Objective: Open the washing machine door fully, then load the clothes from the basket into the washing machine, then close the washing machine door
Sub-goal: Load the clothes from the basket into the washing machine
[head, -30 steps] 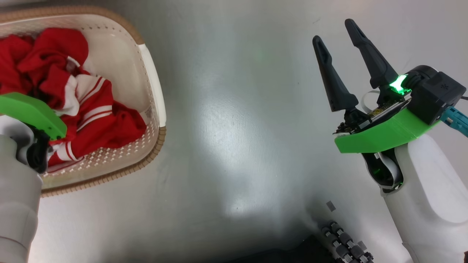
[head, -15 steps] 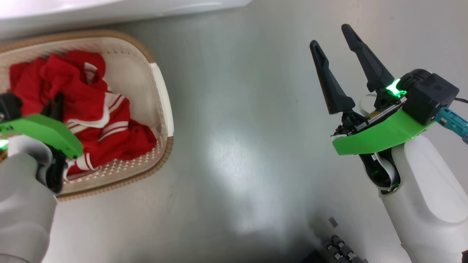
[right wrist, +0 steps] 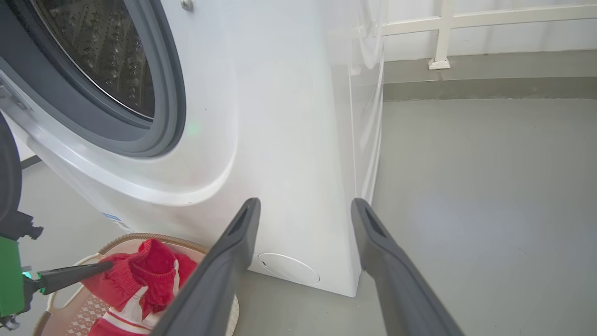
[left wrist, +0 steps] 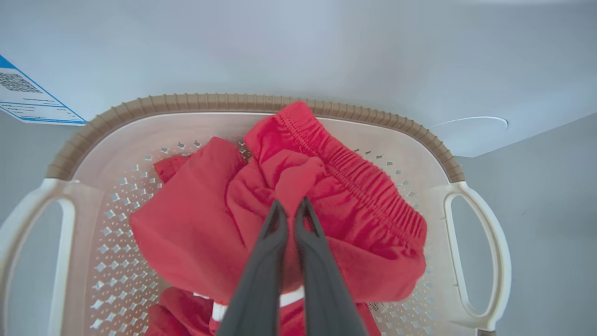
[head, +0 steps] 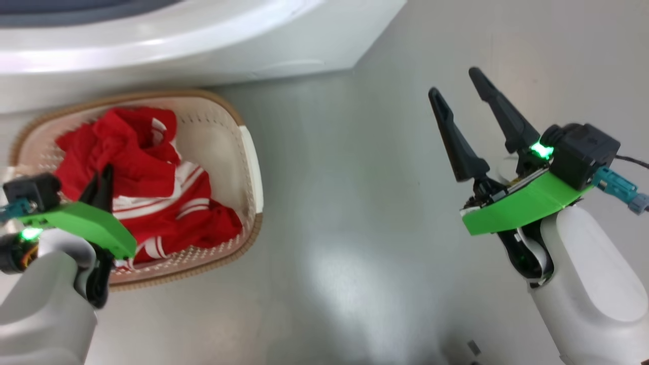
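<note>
**A:** Status? Quick.

**B:** Door step looks done. In the right wrist view the front of the washing machine (right wrist: 289, 140) is uncovered, w/ the steel drum (right wrist: 107, 56) and grey seal (right wrist: 165, 93) in plain sight. Can't tell if the door is swung all the way back, tho.

**A:** Loading?

**B:** Barely started, I'd say. All the clothes (left wrist: 210, 233) I can see are in the basket (left wrist: 186, 101), a red heap w/ white stripes. No red in the slice of drum that's visible, but that's only part of it.

**A:** Where's the basket?

**B:** On the floor (head: 355, 203), just beside the foot of the machine, below the opening.

**A:** Grippers?

**B:** On the left gripper (left wrist: 292, 207) the jaws are nearly together, clamped on a raised fold of red fabric near the elastic waistband, approx mid-heap. On the right gripper (head: 454, 82) the jaws are apart w/ nothing in them. It's over bare floor, well apart from the basket.

**A:** So what's left?

**B:** Pretty much everything after the door. Lift that piece, carry it up to the opening, let go inside the drum, then do the same for the rest. Looks like more than one garment, but they're too tangled to count. Then shut the door.

**A:** Rough fraction?

**B:** Prob about a third: step 1 of 3 done, step 2 at its first grab.
</note>
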